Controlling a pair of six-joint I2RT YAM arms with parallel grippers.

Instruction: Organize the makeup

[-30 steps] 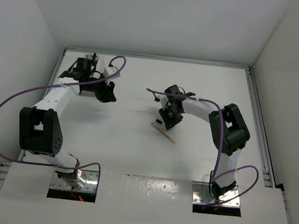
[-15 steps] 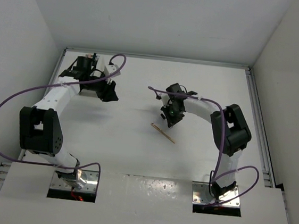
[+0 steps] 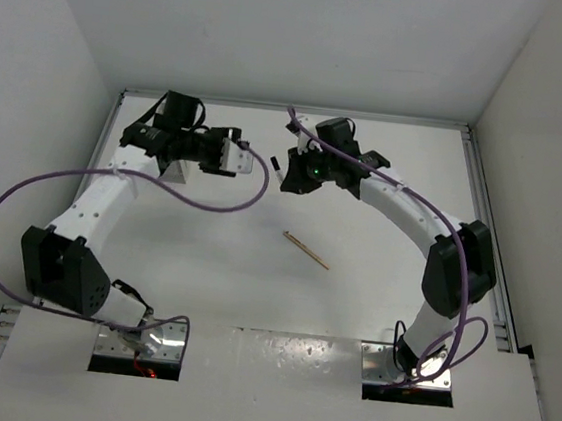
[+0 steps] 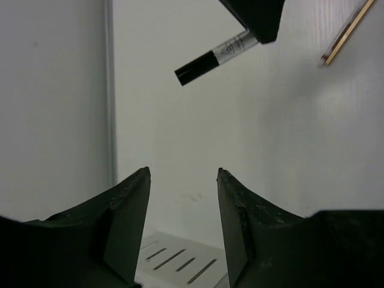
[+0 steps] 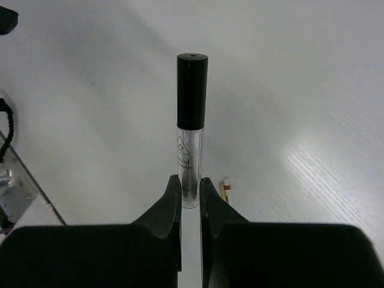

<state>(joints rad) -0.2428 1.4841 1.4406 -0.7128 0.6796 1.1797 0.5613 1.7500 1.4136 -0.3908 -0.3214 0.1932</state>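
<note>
Above the white table (image 3: 206, 253), the right gripper (image 5: 191, 187) clamps a black-capped clear tube (image 5: 191, 129), print unreadable; left gripper (image 4: 183, 178) gapes empty.

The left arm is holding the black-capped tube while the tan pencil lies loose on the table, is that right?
Not quite. The right arm's jaws hold the black-capped tube, clamped on its clear end, as the right wrist view shows. The left arm's jaws stand open with nothing between them. The rest is right: the tan pencil lies loose on the table.
</note>
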